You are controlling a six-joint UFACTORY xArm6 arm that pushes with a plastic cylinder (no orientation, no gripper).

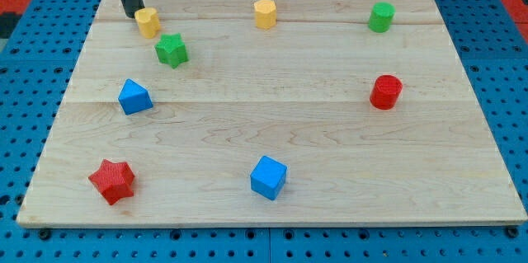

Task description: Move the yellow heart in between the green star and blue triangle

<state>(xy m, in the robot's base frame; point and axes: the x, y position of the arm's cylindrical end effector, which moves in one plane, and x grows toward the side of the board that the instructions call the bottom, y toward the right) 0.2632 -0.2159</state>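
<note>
The yellow heart (148,21) lies near the board's top left. My tip (132,14) is just left of it and slightly above, touching or nearly touching its upper left side. The green star (172,49) sits just below and right of the heart. The blue triangle (134,97) lies lower, at the view's left, below and left of the star.
A yellow hexagon (265,13) is at top centre, a green cylinder (381,16) at top right, a red cylinder (385,91) at right, a blue cube (268,177) at bottom centre, a red star (112,180) at bottom left. The wooden board (272,123) sits on blue pegboard.
</note>
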